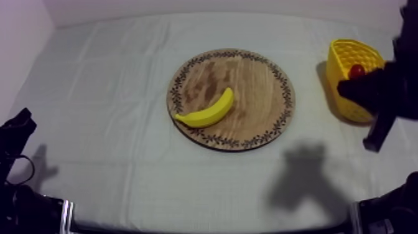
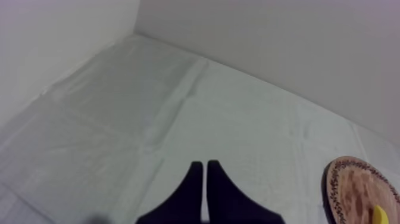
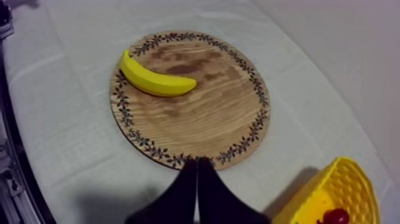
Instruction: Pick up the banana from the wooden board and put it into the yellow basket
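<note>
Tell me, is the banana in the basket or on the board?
On the wooden board: the banana lies flat there, apart from the yellow basket.

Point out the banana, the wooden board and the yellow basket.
banana [image 1: 208, 112]: top view, middle of its curved body.
wooden board [image 1: 252, 93]: top view, bare wood beside the banana.
yellow basket [image 1: 348, 53]: top view, inner wall near the rim.

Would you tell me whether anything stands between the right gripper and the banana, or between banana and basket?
Nothing visible does: bare wooden board lies between the right gripper and the banana, and bare cloth between board and yellow basket, which holds a small red fruit.
</note>
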